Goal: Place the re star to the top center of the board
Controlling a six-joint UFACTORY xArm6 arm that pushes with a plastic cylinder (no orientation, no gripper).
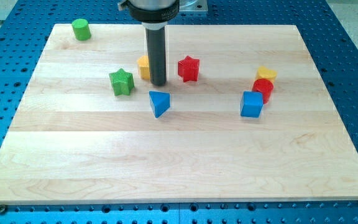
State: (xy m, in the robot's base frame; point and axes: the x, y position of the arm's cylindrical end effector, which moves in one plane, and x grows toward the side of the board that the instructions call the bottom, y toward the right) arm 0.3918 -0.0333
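Note:
The red star [189, 68] lies on the wooden board [179, 155] a little above the middle, right of my rod. My tip [158, 83] rests on the board about 50 px to the view's left of and slightly below the red star, not touching it. A yellow block [143, 67] sits right behind the rod on its left, partly hidden by it. The blue triangle [159, 102] lies just below the tip. The green star [121, 81] is further left.
A green cylinder [81, 29] stands at the board's top left corner. At the right, a yellow block [266, 74], a red cylinder [263, 88] and a blue cube [252, 104] sit close together in a column. A blue perforated table surrounds the board.

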